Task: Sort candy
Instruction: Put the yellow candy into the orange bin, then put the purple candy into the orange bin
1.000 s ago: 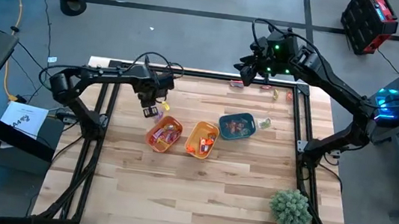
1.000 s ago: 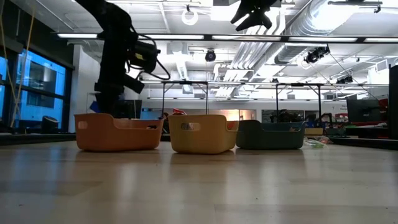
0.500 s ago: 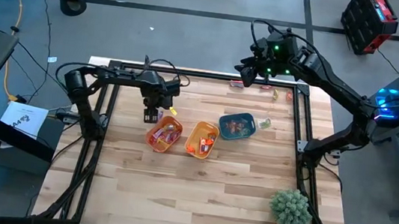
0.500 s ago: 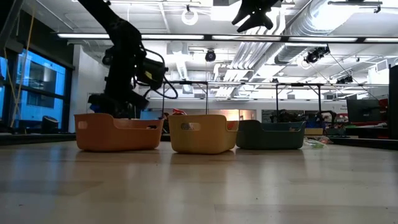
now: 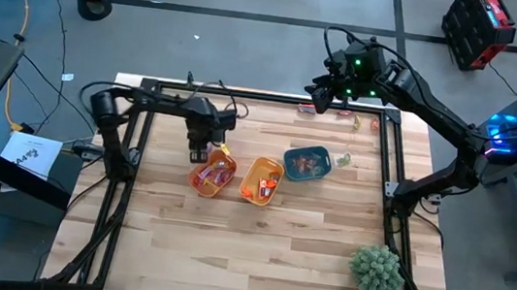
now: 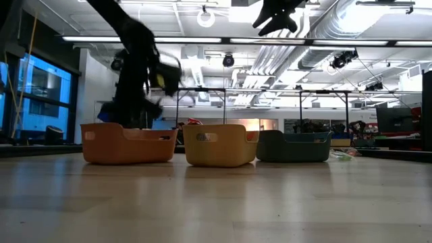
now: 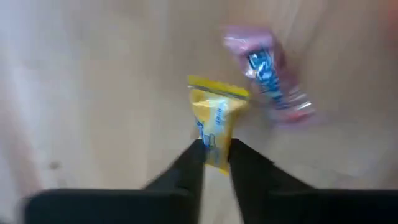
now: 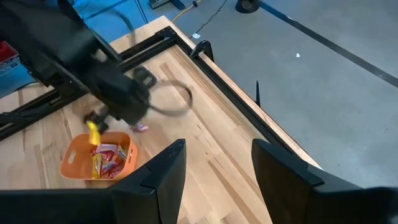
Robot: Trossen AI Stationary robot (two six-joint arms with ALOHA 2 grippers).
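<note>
left end effector (image 7: 214,152) pinches yellow candy (image 7: 214,121) beside orange bin (image 5: 212,173); i'd centre over it before release.

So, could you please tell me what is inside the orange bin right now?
The orange bin holds a heap of candy in red and yellow wrappers. Whatever lies under that heap cannot be seen.

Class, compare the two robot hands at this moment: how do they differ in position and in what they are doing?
The left hand is low by the orange bin with its fingers pinching a yellow candy; the right hand is raised at the table's far edge, open and holding nothing. A pink candy lies beside the left hand only. Both hands are dark and two-fingered.
</note>
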